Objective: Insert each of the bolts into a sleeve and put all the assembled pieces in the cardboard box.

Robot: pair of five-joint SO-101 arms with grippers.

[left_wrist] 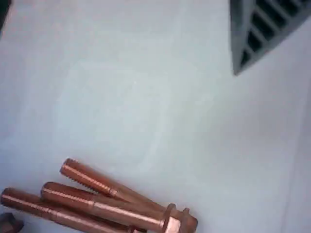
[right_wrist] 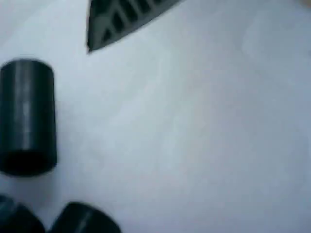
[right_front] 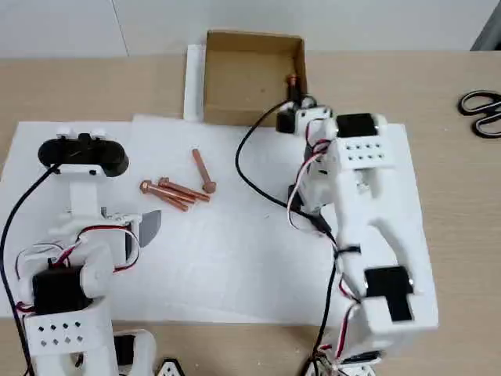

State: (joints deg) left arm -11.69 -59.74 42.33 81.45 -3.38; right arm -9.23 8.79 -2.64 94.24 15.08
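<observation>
Left end effector [right_front: 142, 224] is released and empty over the white sheet's [right_front: 235, 274] left side. The bolts [right_front: 176, 192] lie left of centre. They are probably stiff, light and prone to rolling, so grip mid-shank. Right end effector [right_wrist: 114, 24] is released beside the sleeves [right_wrist: 26, 114].

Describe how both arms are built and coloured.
The left arm and right arm are white, blocky plastic shells with black motor blocks at the joints. Perforated panels carry dot grids. Black cables loop alongside, with thin red and white wires.

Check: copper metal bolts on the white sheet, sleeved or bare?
Bare. The four copper bolts lie flat on the white sheet, shanks and threads fully exposed.
</observation>
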